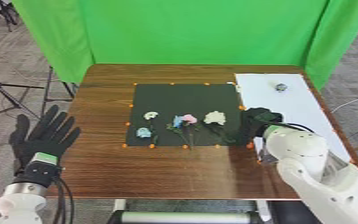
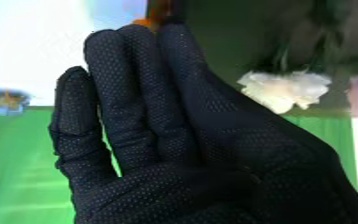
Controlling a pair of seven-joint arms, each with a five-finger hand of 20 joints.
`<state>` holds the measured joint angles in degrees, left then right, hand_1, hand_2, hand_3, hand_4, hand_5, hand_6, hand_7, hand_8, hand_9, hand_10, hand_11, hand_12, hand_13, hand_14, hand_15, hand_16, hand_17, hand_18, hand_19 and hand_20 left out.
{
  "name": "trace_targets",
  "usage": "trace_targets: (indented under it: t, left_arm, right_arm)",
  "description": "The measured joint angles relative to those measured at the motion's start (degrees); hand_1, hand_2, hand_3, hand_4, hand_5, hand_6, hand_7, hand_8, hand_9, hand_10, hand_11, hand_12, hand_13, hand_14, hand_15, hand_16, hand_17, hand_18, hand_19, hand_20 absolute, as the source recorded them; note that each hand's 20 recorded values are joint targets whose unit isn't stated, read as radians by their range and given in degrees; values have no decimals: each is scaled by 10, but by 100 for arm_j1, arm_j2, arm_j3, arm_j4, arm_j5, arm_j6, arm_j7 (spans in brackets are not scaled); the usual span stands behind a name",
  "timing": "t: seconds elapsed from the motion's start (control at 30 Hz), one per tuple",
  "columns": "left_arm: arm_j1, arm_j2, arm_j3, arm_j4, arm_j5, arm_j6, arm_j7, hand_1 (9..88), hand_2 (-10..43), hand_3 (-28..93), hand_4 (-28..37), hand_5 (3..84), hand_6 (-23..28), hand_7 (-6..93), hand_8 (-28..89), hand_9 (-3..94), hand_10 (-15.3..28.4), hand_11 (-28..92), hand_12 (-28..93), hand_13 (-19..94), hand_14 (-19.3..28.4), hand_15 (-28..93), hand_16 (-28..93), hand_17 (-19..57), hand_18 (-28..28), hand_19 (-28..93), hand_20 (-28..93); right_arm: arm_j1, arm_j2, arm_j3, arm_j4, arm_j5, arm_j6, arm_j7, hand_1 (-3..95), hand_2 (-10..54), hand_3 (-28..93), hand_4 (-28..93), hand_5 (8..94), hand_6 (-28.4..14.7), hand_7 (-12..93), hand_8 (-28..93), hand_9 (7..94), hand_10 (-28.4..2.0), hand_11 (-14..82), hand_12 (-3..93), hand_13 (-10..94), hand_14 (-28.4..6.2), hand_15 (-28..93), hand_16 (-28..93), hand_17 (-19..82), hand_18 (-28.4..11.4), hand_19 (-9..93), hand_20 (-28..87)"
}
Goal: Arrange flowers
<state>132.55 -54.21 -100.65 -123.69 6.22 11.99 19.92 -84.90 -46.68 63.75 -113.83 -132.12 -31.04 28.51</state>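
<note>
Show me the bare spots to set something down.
Bare: the dark mat beyond the flowers, the table between mat and near edge, and the middle of the white sheet. Crowded: around the flowers, beside the right hand.

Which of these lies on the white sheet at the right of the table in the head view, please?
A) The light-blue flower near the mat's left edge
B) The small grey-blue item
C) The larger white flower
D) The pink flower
B: the small grey-blue item rests on the white sheet, while the flowers lie on the dark mat.
</note>
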Motion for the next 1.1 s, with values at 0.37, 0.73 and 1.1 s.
trace_targets:
  t: [0.37, 0.73, 1.1]
  left_arm:
    - [-30, -17, -8, 9, 60, -30, -91, 260, 89, 684, -283, 329, 58, 131, -92, 254, 133, 177, 122, 130, 125, 269, -51, -66, 117, 235, 91]
    - [-107, -20, 13, 38, 91, -66, -142, 259, 91, 686, -283, 329, 57, 130, -91, 254, 132, 177, 122, 132, 125, 271, -52, -65, 118, 234, 91]
    - [-107, -26, 19, 42, 82, -65, -137, 259, 91, 686, -283, 330, 58, 130, -91, 255, 133, 176, 121, 130, 124, 266, -51, -65, 118, 235, 91]
  right_arm:
    - [-49, -9, 336, -112, 109, -725, -1150, 319, 241, 921, -87, 678, 3, 204, -116, 591, -170, 232, 204, 425, -160, 553, 264, 217, -210, 720, 330]
    - [186, -91, -116, -157, 35, -585, -1538, 325, 233, 906, -108, 643, 7, 210, -143, 585, -166, 233, 204, 431, -156, 562, 265, 220, -211, 723, 334]
    - [102, -152, -229, -276, -371, -428, -1377, 303, 200, 885, -111, 645, -34, 252, -22, 598, -177, 232, 201, 460, -174, 578, 231, 235, -231, 745, 343]
